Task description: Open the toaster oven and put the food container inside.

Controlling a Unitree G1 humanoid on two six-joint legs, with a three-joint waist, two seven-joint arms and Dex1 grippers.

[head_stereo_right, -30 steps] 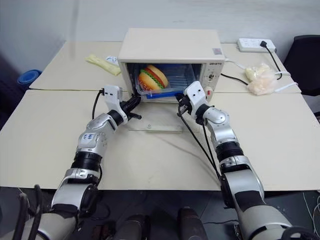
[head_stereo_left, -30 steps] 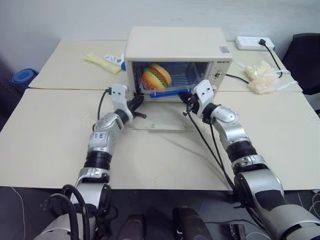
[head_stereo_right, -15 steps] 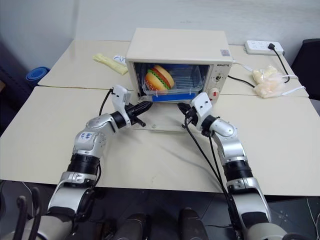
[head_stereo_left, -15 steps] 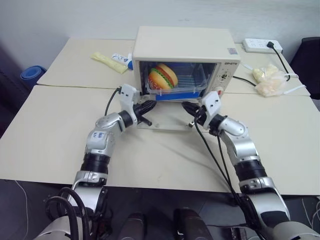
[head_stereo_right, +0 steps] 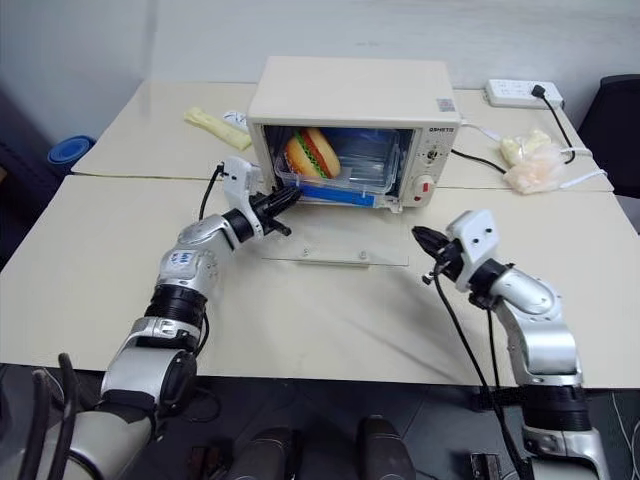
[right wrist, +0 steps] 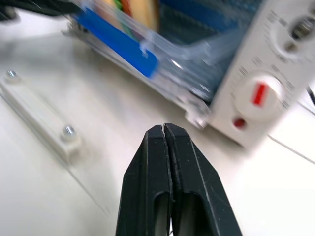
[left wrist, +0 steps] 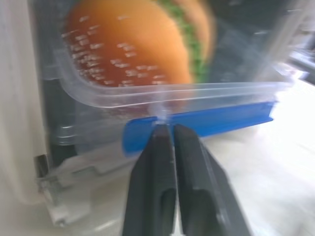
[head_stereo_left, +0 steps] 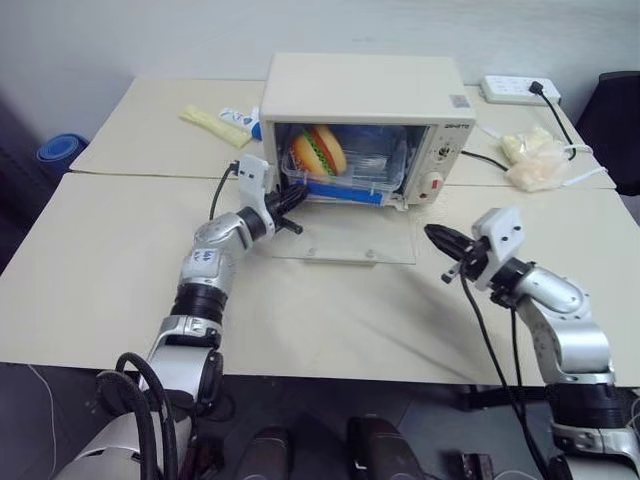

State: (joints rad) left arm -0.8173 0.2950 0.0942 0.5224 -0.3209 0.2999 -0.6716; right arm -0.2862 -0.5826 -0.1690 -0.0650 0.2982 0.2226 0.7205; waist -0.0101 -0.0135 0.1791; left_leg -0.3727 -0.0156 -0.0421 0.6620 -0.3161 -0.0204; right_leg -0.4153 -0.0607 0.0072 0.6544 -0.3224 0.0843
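The cream toaster oven (head_stereo_left: 365,85) stands at the back of the table with its glass door (head_stereo_left: 350,240) folded down flat, bar handle (right wrist: 39,115) toward me. The clear food container (head_stereo_left: 352,172) with the toy hamburger (head_stereo_left: 318,150) rests inside the oven, and its blue clip strip (left wrist: 216,118) shows along the front edge. My left gripper (head_stereo_left: 297,200) is level at the container's front left corner; its fingers are together and its tips touch the blue strip in the left wrist view. My right gripper (head_stereo_left: 432,233) is shut and holds nothing, off to the right of the door.
A white power strip (head_stereo_left: 515,88) and a whitish plastic bag (head_stereo_left: 535,160) lie at the back right. A flat yellow packet (head_stereo_left: 205,120) lies at the back left. A black chair (head_stereo_left: 620,120) stands past the right edge. A blue object (head_stereo_left: 60,152) sits off the table's left.
My right gripper has pulled back and to the right, away from the oven mouth. The container now sits deeper inside the oven. My left gripper has stayed at the container's front left corner.
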